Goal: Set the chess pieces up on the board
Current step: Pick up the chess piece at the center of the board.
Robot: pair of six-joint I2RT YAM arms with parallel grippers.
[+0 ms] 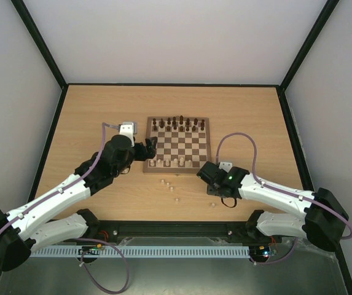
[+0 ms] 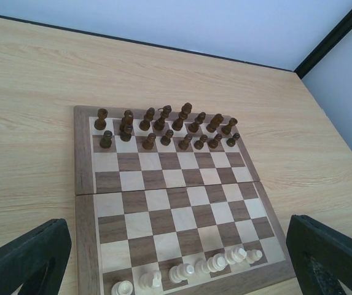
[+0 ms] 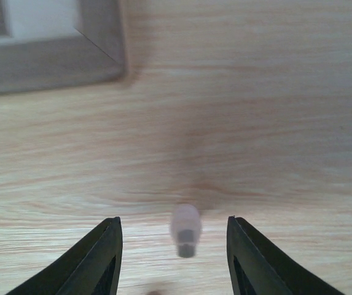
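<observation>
Board (image 1: 179, 147) sits mid-tabletop (image 1: 102, 104), with dark pieces (image 1: 177, 123) ranked along its two far rows. Of the pale chess pieces (image 2: 212, 264), a handful stand along the near row. Several loose ones (image 1: 169, 184) are scattered on the wood just off the near edge.

Right tool (image 3: 172, 219) hangs low beside the board's near right corner, jaws apart and gripping nothing. Its wrist view shows one pale piece (image 3: 185, 230) between the fingers, a little off centre and blurred. Whether it stands or lies tipped cannot be told, nor whether either finger touches it.

Left tool (image 1: 150, 147) hovers at the board's left edge, jaws wide apart and empty, looking across the squares.

Judgement: the step in hand looks like the right arm picking up that loose piece.
- Shift sideways first so the piece is centred between the fingers.
- Come down far enough to bracket the body, not the rounded head.
- Close slowly, since so small a piece could easily squirt out or roll.
- Lift straight up before crossing the board's border.
- Lower onto the target square from above, so the standing pale row is not knocked.
- The left arm is best kept clear of that path.
</observation>
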